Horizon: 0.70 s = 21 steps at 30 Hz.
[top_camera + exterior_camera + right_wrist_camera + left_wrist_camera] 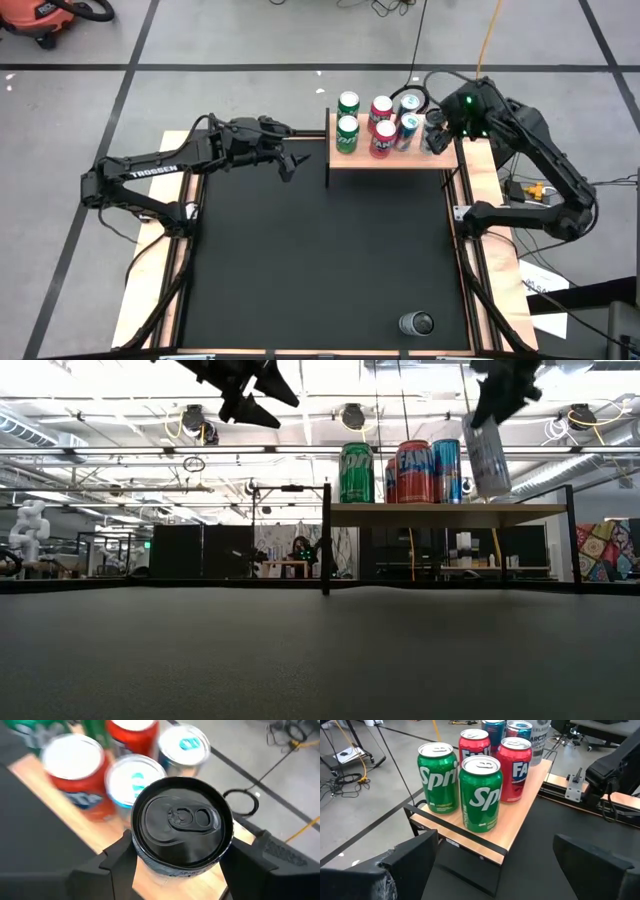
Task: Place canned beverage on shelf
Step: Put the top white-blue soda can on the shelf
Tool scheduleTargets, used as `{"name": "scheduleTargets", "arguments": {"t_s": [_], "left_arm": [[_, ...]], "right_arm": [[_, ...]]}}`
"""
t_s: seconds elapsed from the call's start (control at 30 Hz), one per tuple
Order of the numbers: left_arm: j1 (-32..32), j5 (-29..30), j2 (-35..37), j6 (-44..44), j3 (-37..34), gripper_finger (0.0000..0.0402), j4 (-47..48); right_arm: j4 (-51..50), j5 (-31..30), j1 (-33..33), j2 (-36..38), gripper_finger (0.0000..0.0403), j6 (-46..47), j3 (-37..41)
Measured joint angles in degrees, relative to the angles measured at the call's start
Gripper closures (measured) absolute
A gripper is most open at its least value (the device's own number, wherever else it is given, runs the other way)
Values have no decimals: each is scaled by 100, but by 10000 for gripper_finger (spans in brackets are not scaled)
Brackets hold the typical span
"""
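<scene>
The light-brown wooden shelf [400,160] stands at the far edge of the black mat, on thin black posts. On its board stand two green cans [480,792], two red cans [514,767] and two blue cans [408,128]. My right gripper [440,122] is shut on a silver can with a black top [182,820], over the shelf's right end. In the low view this can [487,455] hangs tilted just above the board [450,512]. My left gripper [290,160] is open and empty, above the mat, just left of the shelf. My right gripper pinches the silver can between its two fingers [120,860], on opposite sides of the can's wall just below the top rim [145,852]. The fingers come from above, pointing down. The can hangs below them, tilted, its bottom [492,490] clear of the board.
A silver can [416,323] with a dark top stands upright on the mat near the front edge, right of centre. The six other standing cans fill the shelf's left and middle. The wide black mat [320,260] lies between the arms. Cables and papers lie beyond the table's right edge.
</scene>
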State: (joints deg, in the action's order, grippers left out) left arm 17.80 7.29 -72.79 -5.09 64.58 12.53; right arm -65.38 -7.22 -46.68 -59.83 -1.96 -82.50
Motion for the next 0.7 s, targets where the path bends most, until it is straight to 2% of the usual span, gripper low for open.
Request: {"name": "scheduleTargets", "arguments": {"t_s": [0.27, 0.7], "left_arm": [[24, -2, 0, 118, 0, 6, 76], [159, -2, 0, 140, 0, 6, 396]], "right_arm": [[1068, 710, -1268, -318, 175, -839, 466], [1638, 1534, -2054, -805, 174, -1194, 463]]}}
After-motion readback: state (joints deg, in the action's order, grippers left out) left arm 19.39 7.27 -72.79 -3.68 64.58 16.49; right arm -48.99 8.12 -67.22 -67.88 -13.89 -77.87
